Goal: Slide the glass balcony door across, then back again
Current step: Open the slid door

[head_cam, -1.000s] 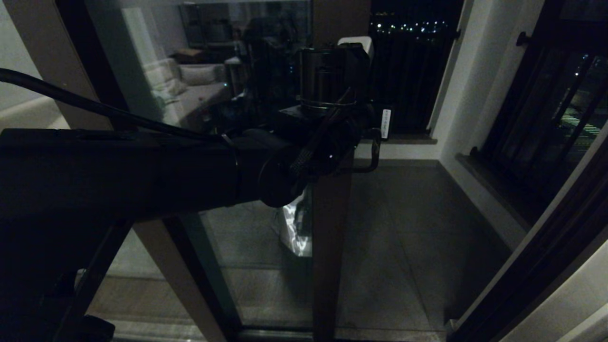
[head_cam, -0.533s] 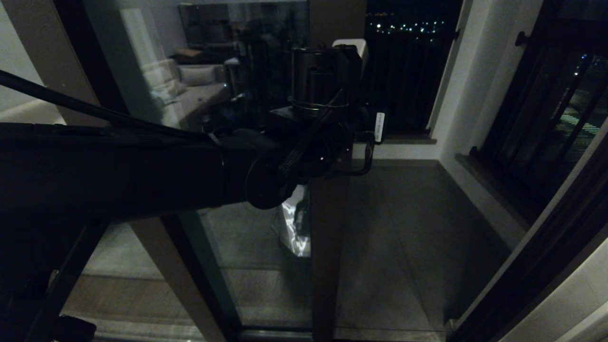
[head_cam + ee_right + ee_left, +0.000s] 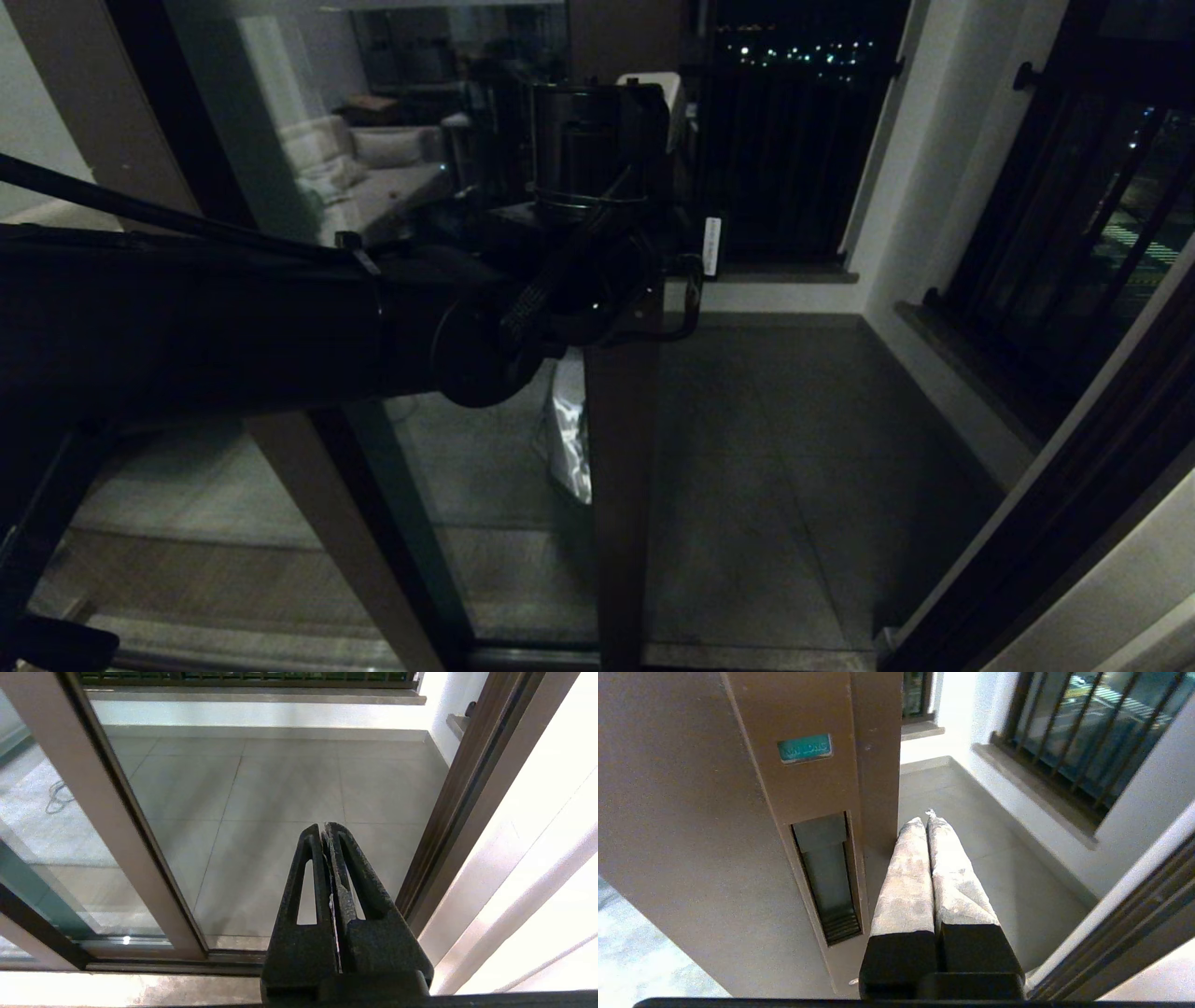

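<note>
The glass balcony door (image 3: 616,448) has slid a little to the left since a second ago; the left pincer (image 3: 927,819), pressed together and pinching nothing, pushes at its edge beside the handle slot (image 3: 826,877); the doorway is wider now; the right pincer (image 3: 326,828) hangs pressed together, idle.

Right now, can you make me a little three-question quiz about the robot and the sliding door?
1. True or false: the left tool is shut, with nothing held.
2. The left tool sits beside the edge of which thing? A) the glass balcony door B) the barred window C) the balcony floor
3. Fill in: the door's stile has a recessed handle ____.

Key: 1 true; 2 A; 3 slot.
</note>
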`<state>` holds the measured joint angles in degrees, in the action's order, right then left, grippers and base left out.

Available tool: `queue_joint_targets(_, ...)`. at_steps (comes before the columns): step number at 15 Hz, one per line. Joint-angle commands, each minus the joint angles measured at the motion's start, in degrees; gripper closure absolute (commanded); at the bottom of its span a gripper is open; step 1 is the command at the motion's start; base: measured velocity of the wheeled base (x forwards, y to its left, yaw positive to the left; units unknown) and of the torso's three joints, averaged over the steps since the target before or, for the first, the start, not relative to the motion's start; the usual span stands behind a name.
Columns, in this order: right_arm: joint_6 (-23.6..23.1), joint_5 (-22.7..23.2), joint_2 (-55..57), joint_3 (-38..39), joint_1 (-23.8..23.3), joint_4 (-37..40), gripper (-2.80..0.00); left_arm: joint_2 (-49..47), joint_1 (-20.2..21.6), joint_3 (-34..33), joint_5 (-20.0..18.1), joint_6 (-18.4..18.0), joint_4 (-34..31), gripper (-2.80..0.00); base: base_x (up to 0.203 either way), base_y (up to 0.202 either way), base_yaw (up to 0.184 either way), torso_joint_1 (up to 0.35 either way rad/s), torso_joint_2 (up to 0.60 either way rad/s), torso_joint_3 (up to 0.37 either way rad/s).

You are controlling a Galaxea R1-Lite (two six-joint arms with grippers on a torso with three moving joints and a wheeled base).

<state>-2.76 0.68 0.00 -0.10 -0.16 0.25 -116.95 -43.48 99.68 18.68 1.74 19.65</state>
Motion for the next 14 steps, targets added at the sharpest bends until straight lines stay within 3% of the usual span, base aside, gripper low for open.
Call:
queue_joint_targets(1,-0.06,0.02,0.09,0.01,0.0,0.02,0.0,2.57,0.47,-2.22,-0.17,0.11,0.2,0.0,0.0,0.0,0.0,0.0,0.0,0.0)
queue_joint_targets(8,-0.06,0.02,0.09,0.01,-0.02,0.02,0.0,6.31,2.97,-6.08,-0.13,0.11,-0.1,0.0,0.0,0.0,0.0,0.0,0.0,0.0)
queue_joint_targets(14,-0.06,0.02,0.09,0.01,-0.02,0.02,0.0,11.29,4.86,-14.05,-0.19,0.17,0.29,0.0,0.0,0.0,0.0,0.0,0.0,0.0)
